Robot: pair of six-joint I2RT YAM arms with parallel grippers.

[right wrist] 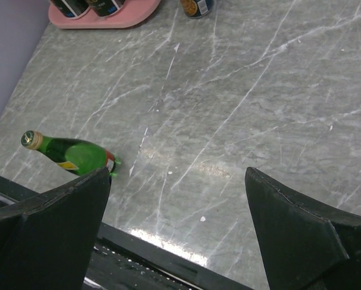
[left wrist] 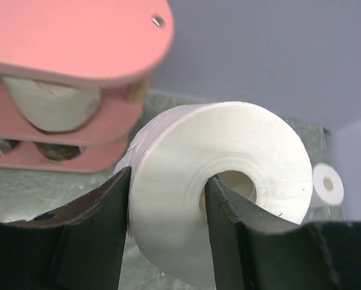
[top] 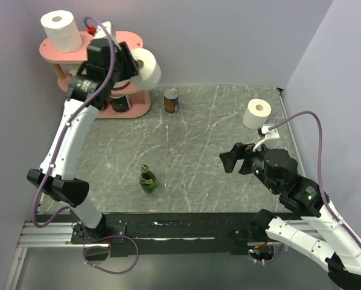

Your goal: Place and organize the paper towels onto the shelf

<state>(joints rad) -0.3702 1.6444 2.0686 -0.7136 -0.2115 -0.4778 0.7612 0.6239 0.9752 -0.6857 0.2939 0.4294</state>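
The job is well along but not finished. The pink shelf (top: 134,41) at the far left already carries a white roll (top: 61,30) on its top board. The left wrist view shows a cream tub (left wrist: 47,103) on the middle tier, and dark-labelled cans (top: 120,103) sit on the bottom board.

The left hand (left wrist: 167,205) grips another white paper towel roll (top: 145,66), with one finger inside the hollow core and the other pressed against the outer wall. It holds the roll in the air just off the shelf's right end, so this one has yet to be set down.

One more white roll (top: 256,113) stands alone on the worktop (top: 229,121) at the far right, well apart from the shelf. The right hand (right wrist: 177,181) hangs near it, fingers spread wide with nothing between them.

By my reading, two rolls remain to be placed. The tin can (top: 171,99) and green bottle (top: 147,179) are not part of the task.
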